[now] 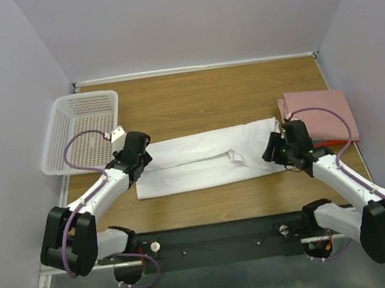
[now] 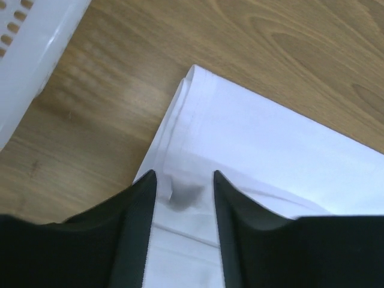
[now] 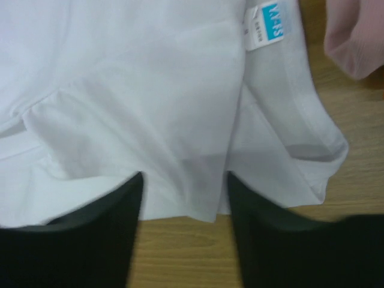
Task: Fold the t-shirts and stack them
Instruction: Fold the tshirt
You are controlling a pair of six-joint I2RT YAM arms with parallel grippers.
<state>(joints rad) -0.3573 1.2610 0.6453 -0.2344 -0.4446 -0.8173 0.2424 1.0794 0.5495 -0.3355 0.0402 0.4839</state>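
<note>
A white t-shirt (image 1: 201,160), folded into a long band, lies across the middle of the table. My left gripper (image 1: 142,161) is open over its left end; in the left wrist view (image 2: 185,180) the fingers (image 2: 138,228) straddle the layered cloth edge (image 2: 252,132). My right gripper (image 1: 275,149) is open at the shirt's right end; in the right wrist view (image 3: 185,180) the near cloth edge (image 3: 180,120) lies between the fingers (image 3: 264,228). A folded pink shirt (image 1: 319,116) lies at the right, with a thin red-orange edge (image 1: 333,143) under it. No blue shirt shows.
A white perforated basket (image 1: 82,129) stands at the back left, and its rim shows in the left wrist view (image 2: 30,54). A blue neck label (image 3: 267,27) and a pink shirt corner (image 3: 357,36) show in the right wrist view. Walls close in the table on three sides.
</note>
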